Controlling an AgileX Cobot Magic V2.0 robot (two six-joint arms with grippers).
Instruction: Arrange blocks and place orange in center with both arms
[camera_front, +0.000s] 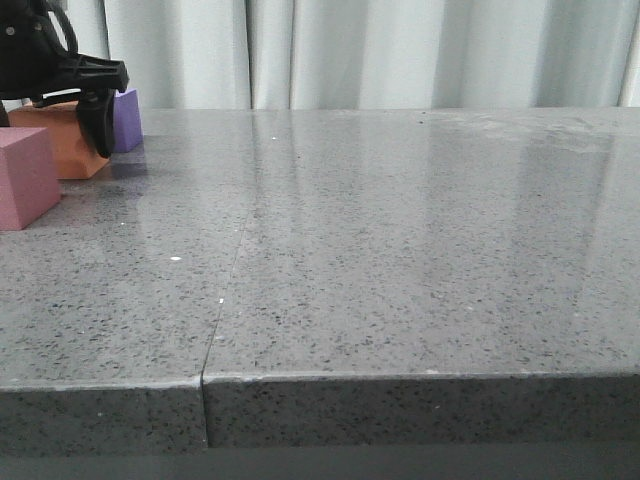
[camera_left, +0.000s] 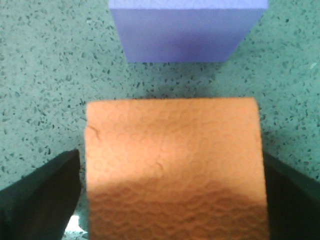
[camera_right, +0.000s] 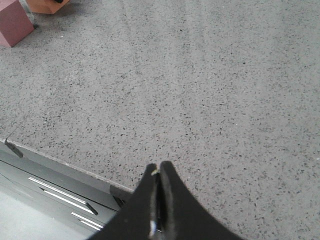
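Observation:
The orange (camera_left: 172, 165) cube rests on the grey table, and my left gripper (camera_left: 170, 159) is open astride it, with a thin gap at one finger (camera_left: 45, 195). The purple block (camera_left: 187, 30) sits just beyond the orange one, apart from it. In the front view the three blocks are at the far left: pink (camera_front: 25, 175) nearest, orange (camera_front: 60, 140) behind it, purple (camera_front: 127, 120) farthest. One dark left finger (camera_front: 100, 125) hangs in front of the orange block. My right gripper (camera_right: 159, 172) is shut and empty over bare table near its front edge, far from the blocks.
A seam (camera_front: 225, 290) runs across the speckled tabletop from front to back. The table's front edge (camera_front: 400, 378) is close to the camera. Grey drawers (camera_right: 55, 192) show below that edge. A pale curtain (camera_front: 400, 50) hangs behind the table.

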